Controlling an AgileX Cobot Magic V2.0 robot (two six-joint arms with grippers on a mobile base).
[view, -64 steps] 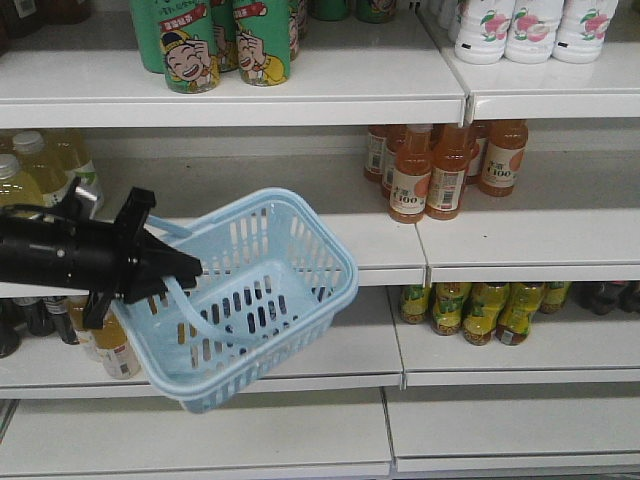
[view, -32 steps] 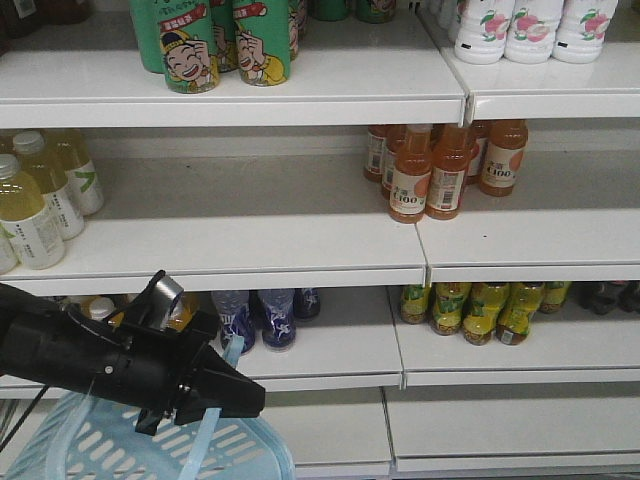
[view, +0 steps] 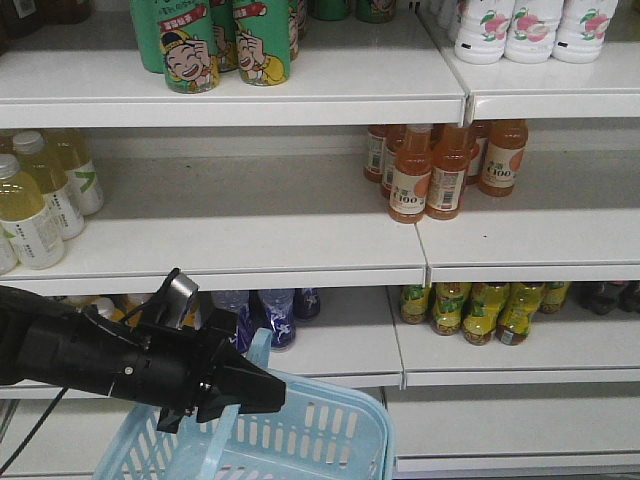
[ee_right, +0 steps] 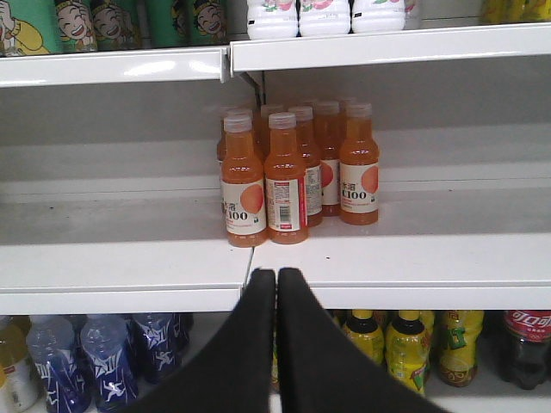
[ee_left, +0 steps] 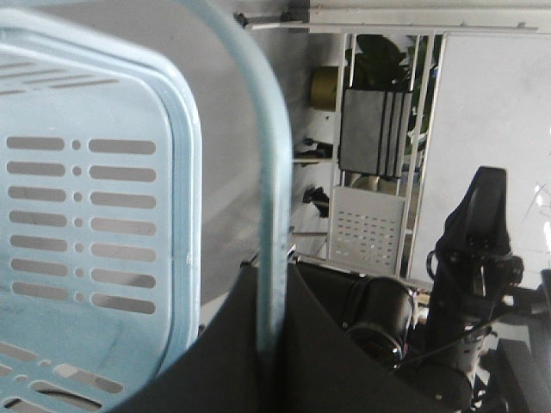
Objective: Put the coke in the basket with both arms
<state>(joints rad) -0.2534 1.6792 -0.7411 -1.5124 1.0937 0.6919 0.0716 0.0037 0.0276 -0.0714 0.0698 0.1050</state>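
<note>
Moved: I'm swinging the left gripper rightward, and the basket is hanging low in the front view.
Left fingers: clamping narrow on the basket handle.
Right gripper: its fingers are pressing together, empty, facing the orange bottles.
Coke: I'm seeing it. Both the right wrist view and the front view are showing a dark cola bottle, so I'm judging the fetching as not yet begun.

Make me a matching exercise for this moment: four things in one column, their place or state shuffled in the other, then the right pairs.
Things:
1. left gripper
2. right gripper
3. orange bottles
4. green cans

Place or state:
A. on the highest shelf in view
B. shut, holding nothing
C. on the second shelf down
D. shut on the handle of the basket

Pairs: 1-D, 2-B, 3-C, 4-A
</note>
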